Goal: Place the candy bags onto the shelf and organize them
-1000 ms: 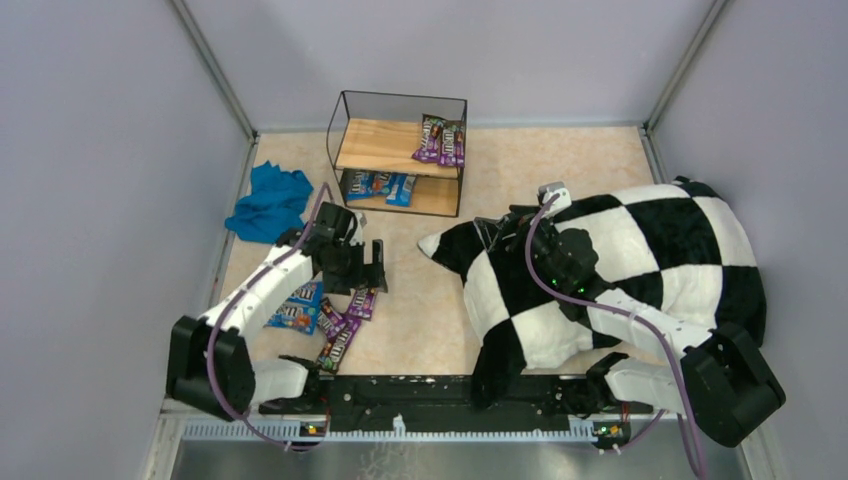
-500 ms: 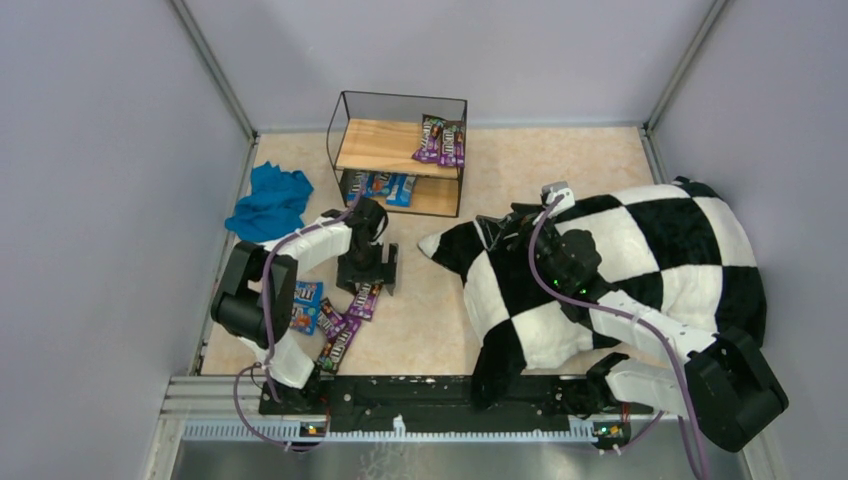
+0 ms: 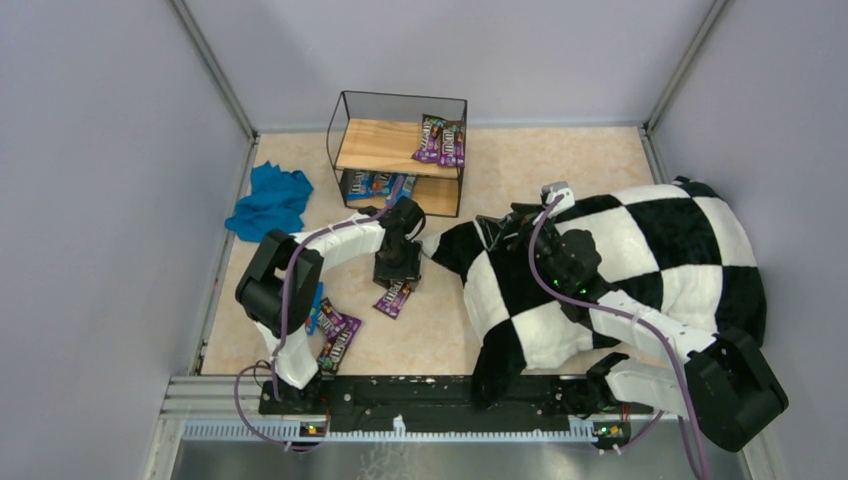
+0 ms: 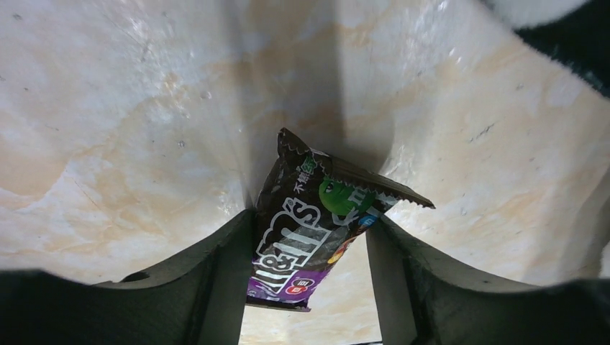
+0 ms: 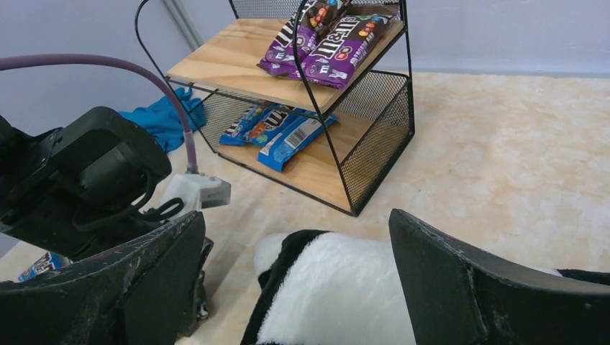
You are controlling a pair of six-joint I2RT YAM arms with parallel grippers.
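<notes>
My left gripper [image 3: 398, 272] is closing on a dark purple candy bag [image 3: 397, 297], which shows between its fingers in the left wrist view [image 4: 306, 230], just above the floor and in front of the shelf [image 3: 348, 148]. The shelf's top board holds purple bags [image 3: 442, 140] at its right end, and its lower board holds blue bags [image 3: 380, 184]. More bags [image 3: 337, 335] lie on the floor at the near left. My right gripper [image 5: 295, 280] is open over the pillow's corner [image 5: 338, 287]. The right wrist view also shows the shelf [image 5: 237, 68].
A black-and-white checkered pillow [image 3: 640, 250] fills the right side under the right arm. A teal cloth [image 3: 268, 200] lies at the left wall. Grey walls close in the table on three sides.
My left gripper has moved right and toward the shelf, sliding the purple bag away from the pile on the floor. The right arm has not moved.
</notes>
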